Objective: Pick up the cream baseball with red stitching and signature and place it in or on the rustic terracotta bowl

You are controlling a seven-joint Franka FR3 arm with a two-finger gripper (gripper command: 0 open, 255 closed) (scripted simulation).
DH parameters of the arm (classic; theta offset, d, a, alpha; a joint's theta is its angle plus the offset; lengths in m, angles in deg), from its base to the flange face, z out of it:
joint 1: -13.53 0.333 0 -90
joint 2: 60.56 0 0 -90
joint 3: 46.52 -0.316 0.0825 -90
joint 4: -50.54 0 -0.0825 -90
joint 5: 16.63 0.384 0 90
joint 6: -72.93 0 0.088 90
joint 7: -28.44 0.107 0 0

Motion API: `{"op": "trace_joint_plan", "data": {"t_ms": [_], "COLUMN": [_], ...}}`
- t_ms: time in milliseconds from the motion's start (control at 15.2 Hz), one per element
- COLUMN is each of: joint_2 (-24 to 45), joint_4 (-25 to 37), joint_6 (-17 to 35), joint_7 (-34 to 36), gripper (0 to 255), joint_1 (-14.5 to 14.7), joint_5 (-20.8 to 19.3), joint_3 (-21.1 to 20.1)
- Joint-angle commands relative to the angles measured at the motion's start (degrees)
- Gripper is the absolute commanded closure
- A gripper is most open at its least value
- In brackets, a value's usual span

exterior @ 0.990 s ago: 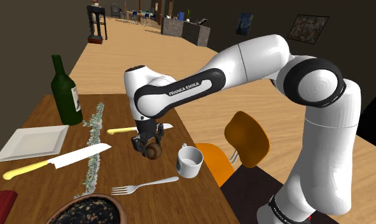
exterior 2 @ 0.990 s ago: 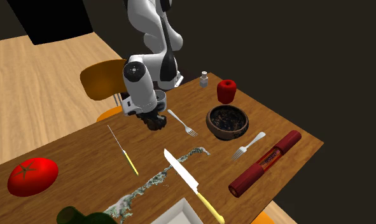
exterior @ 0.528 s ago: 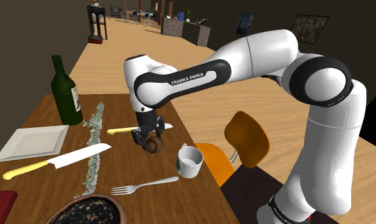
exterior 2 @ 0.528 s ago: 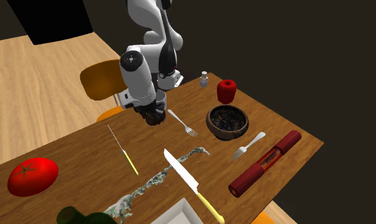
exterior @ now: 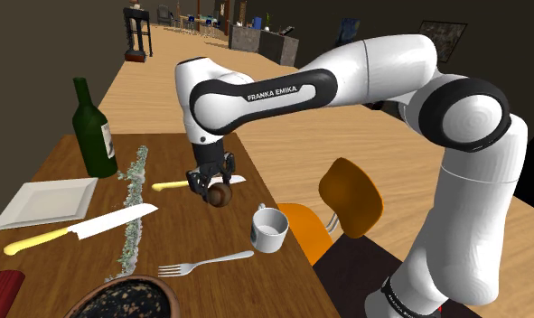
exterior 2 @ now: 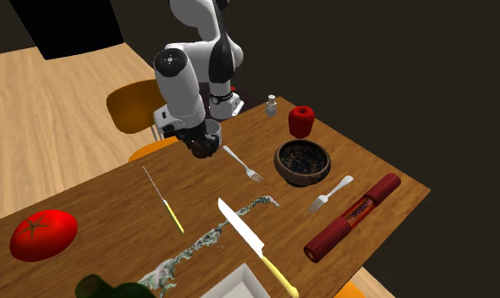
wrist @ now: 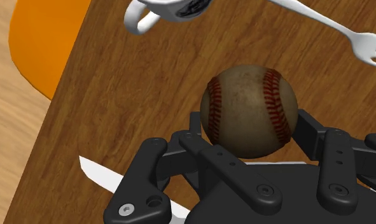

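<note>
Your black pincer point(wrist: 252, 127) clasps the cream red-stitched baseball point(wrist: 252, 105) above the wooden desk point(wrist: 116, 95), free to travel to the round brown bowl point(exterior 2: 278, 160).

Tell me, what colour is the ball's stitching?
Red, on a scuffed tan baseball, clearest in the wrist view.

Light plank floor point(exterior: 165, 81) ran far back. Wooden table point(exterior: 179, 230); orange chair point(exterior: 351, 194) at its edge. Dark wall point(exterior: 391, 14) carried a framed picture point(exterior: 445, 32). Black area point(exterior 2: 70, 25) beyond the floor.
</note>
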Motion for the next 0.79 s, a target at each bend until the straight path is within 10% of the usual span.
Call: {"op": "trace_joint_plan", "data": {"t_ms": [0,726], "joint_2": [-0.5,-1.5], "joint_4": [1.1,8.2], "joint_6": [-1.5,-9.6], "joint_7": [0.0,-0.2], "gripper": [255,255], "joint_1": [0.0,0.2], "joint_5": [0.2,0.5], "joint_3": [-0.1,-0.3]}}
